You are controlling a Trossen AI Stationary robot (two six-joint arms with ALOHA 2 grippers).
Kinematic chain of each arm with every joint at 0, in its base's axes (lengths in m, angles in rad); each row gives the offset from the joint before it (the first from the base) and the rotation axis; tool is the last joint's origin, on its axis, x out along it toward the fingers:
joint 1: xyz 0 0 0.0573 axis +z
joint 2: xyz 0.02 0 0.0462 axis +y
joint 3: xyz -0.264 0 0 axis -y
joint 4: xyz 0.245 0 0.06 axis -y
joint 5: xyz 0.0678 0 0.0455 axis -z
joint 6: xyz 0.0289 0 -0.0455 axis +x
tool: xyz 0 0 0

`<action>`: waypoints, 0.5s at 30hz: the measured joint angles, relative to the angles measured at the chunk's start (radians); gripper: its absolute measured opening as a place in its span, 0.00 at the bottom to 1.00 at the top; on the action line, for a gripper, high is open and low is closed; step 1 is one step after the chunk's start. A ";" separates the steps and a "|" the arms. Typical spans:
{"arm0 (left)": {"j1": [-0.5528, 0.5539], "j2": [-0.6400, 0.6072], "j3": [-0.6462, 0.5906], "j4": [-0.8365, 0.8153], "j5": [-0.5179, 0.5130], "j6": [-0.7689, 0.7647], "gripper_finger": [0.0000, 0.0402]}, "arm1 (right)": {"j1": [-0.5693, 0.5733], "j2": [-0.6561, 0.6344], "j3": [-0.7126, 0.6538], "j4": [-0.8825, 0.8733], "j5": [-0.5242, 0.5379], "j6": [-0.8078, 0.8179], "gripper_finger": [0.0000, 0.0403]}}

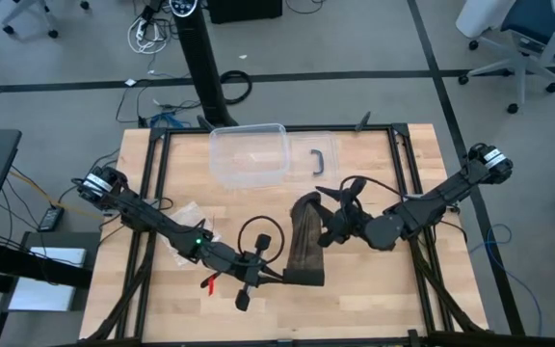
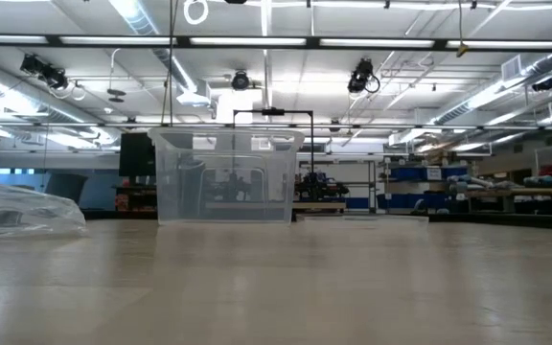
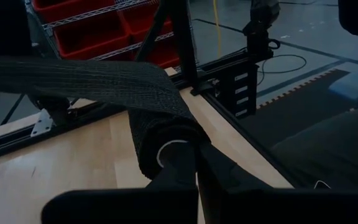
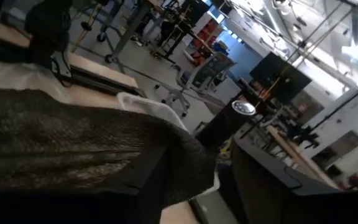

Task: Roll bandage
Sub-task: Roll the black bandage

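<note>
Overhead and wrist views of the bandage-rolling stage, described outward from the bandage (image 1: 306,243), a black fabric strip held up above the middle of the wooden desk (image 1: 374,299).

Nearest end: the strip's near end is wound into a small roll (image 3: 169,144) held above the desk; the left hand (image 1: 270,273), at the roll's left side, has its fingers pressed together, pinching the roll's end, as the left wrist view shows. Beside that hand, away from the bandage, a small red object (image 1: 210,281) hangs from the left arm.

Middle: from the roll the strip runs up through the air as a flat band, clear of the desk.

Far end: the raised end of the bandage drapes over the right hand (image 1: 333,224), which reaches in from the strip's right side. In the right wrist view the fabric (image 4: 73,146) lies across the dark fingers (image 4: 148,177); the fingers appear spread, with the cloth resting on them rather than clamped.

Beyond the bandage: a crinkly clear plastic bag (image 1: 187,220) lies to its left behind the left arm. Farther still, at the desk's back edge, stands a clear plastic box (image 1: 249,154), with its lid and black handle (image 1: 321,160) just beside it.
</note>
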State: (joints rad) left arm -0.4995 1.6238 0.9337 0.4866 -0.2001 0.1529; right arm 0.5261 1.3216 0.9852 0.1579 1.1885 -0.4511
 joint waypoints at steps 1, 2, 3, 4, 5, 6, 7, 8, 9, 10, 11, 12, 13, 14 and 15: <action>0.000 0.000 0.000 0.000 0.000 0.000 0.00 | 0.004 0.000 0.000 -0.005 0.001 0.022 0.45; 0.000 0.000 0.000 0.000 0.000 0.000 0.00 | 0.009 0.000 0.000 -0.014 0.001 0.038 0.46; 0.000 0.000 0.000 0.000 0.000 0.000 0.00 | 0.014 0.000 0.000 -0.032 0.001 0.051 0.47; -0.001 0.000 0.000 0.000 0.000 0.000 0.00 | 0.019 0.000 0.000 -0.052 0.003 0.058 0.48; -0.001 0.000 0.000 -0.001 0.000 -0.001 0.00 | 0.024 0.000 0.000 -0.071 0.007 0.064 0.48; -0.001 0.000 0.000 -0.001 0.000 -0.001 0.00 | 0.030 -0.001 0.000 -0.083 0.016 0.065 0.48; -0.001 0.000 0.000 -0.002 0.000 -0.001 0.00 | 0.033 -0.006 0.000 -0.099 0.022 0.066 0.48; -0.001 0.000 0.000 -0.003 0.000 -0.001 0.00 | 0.037 -0.013 0.000 -0.109 0.029 0.066 0.48; -0.001 0.000 0.000 -0.003 -0.001 -0.001 0.00 | 0.038 -0.022 0.000 -0.110 0.031 0.066 0.48; -0.001 0.000 0.000 -0.003 -0.001 -0.002 0.00 | 0.041 -0.033 0.000 -0.110 0.030 0.063 0.48; -0.001 0.000 0.000 -0.003 0.000 -0.004 0.00 | 0.043 -0.044 0.000 -0.110 0.023 0.050 0.48; -0.001 0.000 0.000 -0.003 0.001 -0.006 0.00 | 0.045 -0.054 0.000 -0.108 0.010 0.039 0.48; -0.001 0.000 0.000 -0.003 0.003 -0.007 0.00 | 0.048 -0.065 0.000 -0.109 -0.004 0.036 0.48; -0.001 0.000 0.000 -0.004 0.003 -0.007 0.00 | 0.049 -0.075 0.000 -0.111 -0.018 0.043 0.48; -0.001 0.000 0.000 -0.004 0.003 -0.007 0.00 | 0.049 -0.086 0.000 -0.111 -0.029 0.065 0.48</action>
State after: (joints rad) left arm -0.5003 1.6238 0.9337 0.4824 -0.1967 0.1455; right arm 0.5754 1.2354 0.9855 0.0464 1.1596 -0.3858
